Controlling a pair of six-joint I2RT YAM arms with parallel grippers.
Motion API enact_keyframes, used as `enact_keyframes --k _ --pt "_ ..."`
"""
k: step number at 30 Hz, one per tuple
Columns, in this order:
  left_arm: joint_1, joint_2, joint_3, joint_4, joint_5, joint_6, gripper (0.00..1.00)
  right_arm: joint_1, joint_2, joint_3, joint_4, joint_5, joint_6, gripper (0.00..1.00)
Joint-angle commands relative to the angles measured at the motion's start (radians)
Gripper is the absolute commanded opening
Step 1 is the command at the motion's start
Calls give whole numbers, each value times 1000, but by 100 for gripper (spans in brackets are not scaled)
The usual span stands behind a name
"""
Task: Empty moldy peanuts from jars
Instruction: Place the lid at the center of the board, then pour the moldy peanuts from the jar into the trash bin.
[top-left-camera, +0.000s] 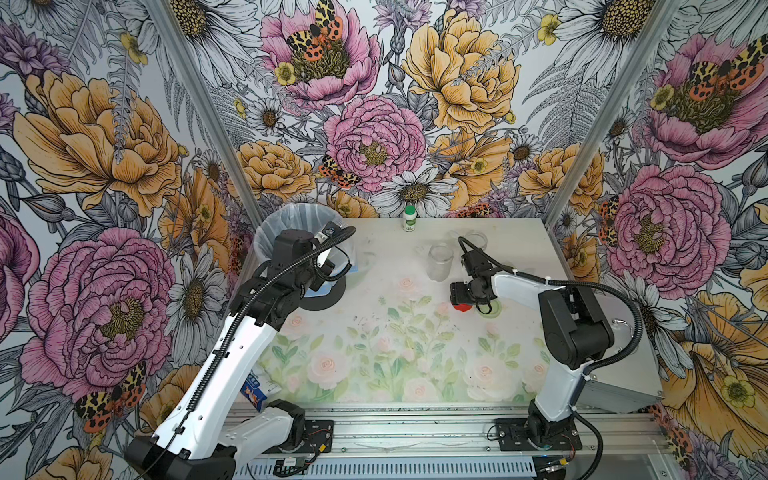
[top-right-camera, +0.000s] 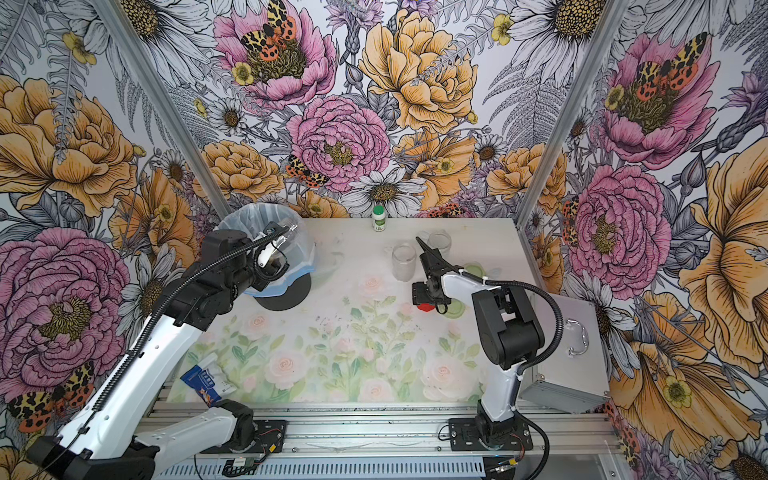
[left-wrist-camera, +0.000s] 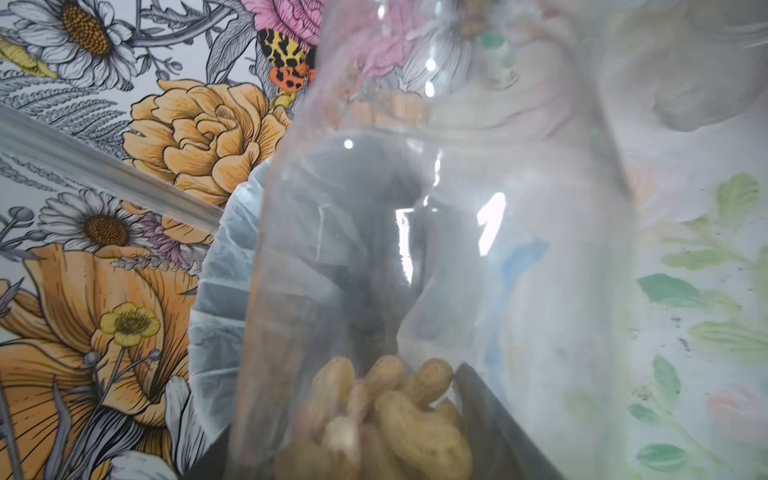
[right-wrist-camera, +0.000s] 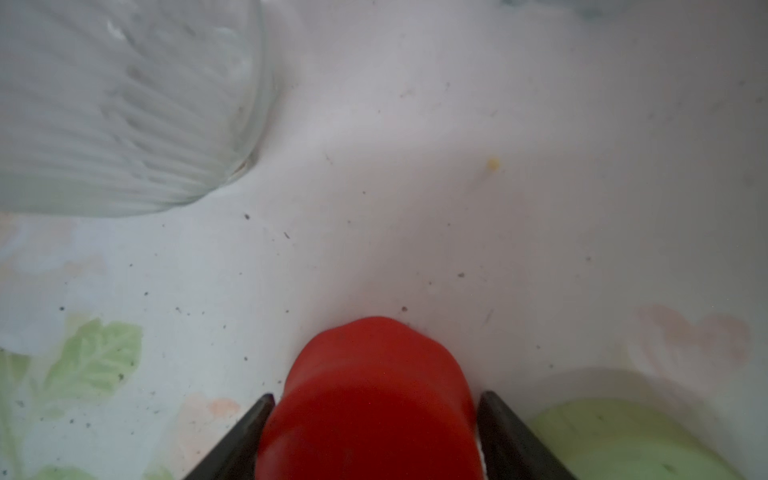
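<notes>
Your left gripper (top-right-camera: 270, 259) was pinched tight on a clear jar (left-wrist-camera: 415, 249), holding it over the mouth of the lined bin (top-left-camera: 282, 220). The moldy peanuts (left-wrist-camera: 382, 415) lay heaped inside that jar, at the end nearest the fingers. The rest of the glass showed only reflections.

Your right gripper (right-wrist-camera: 376, 401) sat low on the table (top-left-camera: 395, 353), well to the right of the bin. A red lid (top-left-camera: 461, 308) rested on the cloth between its two fingers. Both fingers stood close against the lid's sides, but you could not tell whether they were gripping it.

A pale green lid (top-left-camera: 494, 309) lay flat just beyond the red one, on the side away from the bin. Two empty jars (top-left-camera: 440, 262) stood open and upright right of the bin, one behind the other toward the back wall. A small white bottle (top-left-camera: 409, 218) stood at the back edge, nearer the bin than they were.
</notes>
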Motion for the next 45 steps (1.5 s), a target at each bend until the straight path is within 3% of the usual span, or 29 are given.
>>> enact_keyframes --k 1,12,15,23,32,36,45 --pt "29 -4 54 -58 -122 55 25 8 26 -11 1 -19 12 82" --pt "96 101 162 -74 -334 273 31 8 -16 -33 4 -29 27 84" --pt "137 154 193 -74 -345 340 30 9 -26 -42 8 -37 24 84" --pt "144 296 244 -74 -416 539 29 9 -36 -62 46 -55 24 83" --pt "182 482 411 -75 -492 765 29 6 -30 -85 92 -76 37 82" --pt "184 536 441 -78 -495 826 29 5 -25 -86 103 -80 44 81" --pt "174 569 441 -79 -472 830 29 3 -24 -97 113 -90 55 82"
